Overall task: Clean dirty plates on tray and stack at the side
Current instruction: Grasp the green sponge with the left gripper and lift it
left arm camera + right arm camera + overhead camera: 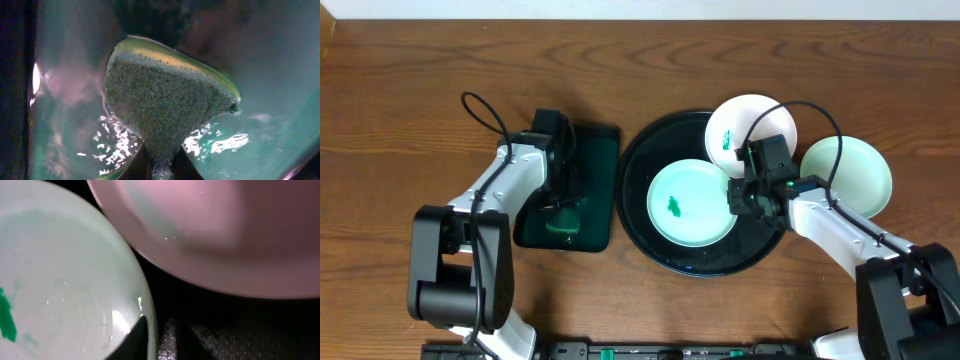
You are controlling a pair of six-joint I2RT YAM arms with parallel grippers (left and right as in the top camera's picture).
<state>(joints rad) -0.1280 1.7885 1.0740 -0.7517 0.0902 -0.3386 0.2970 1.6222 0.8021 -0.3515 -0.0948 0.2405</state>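
Overhead shows left pincer point(560, 208) clamped on sponge point(160, 105); right pincer point(740, 195) at the mint plate point(705, 225) in the tray point(705, 265), jaws unclear. Wiping seems about to start; next, sponge must reach the smear point(673, 208).

Overhead, the light falls soft and even on the wooden table point(400, 80), shadows faint. My left wrist view is dim and green-tinted — white glare glitters on the wet surface under the sponge point(165, 105), whose grain is sharp while the edges smear. My right wrist view is blurred — the white plate point(225, 235) reads pink, the mint plate point(65, 280) carries a small highlight.
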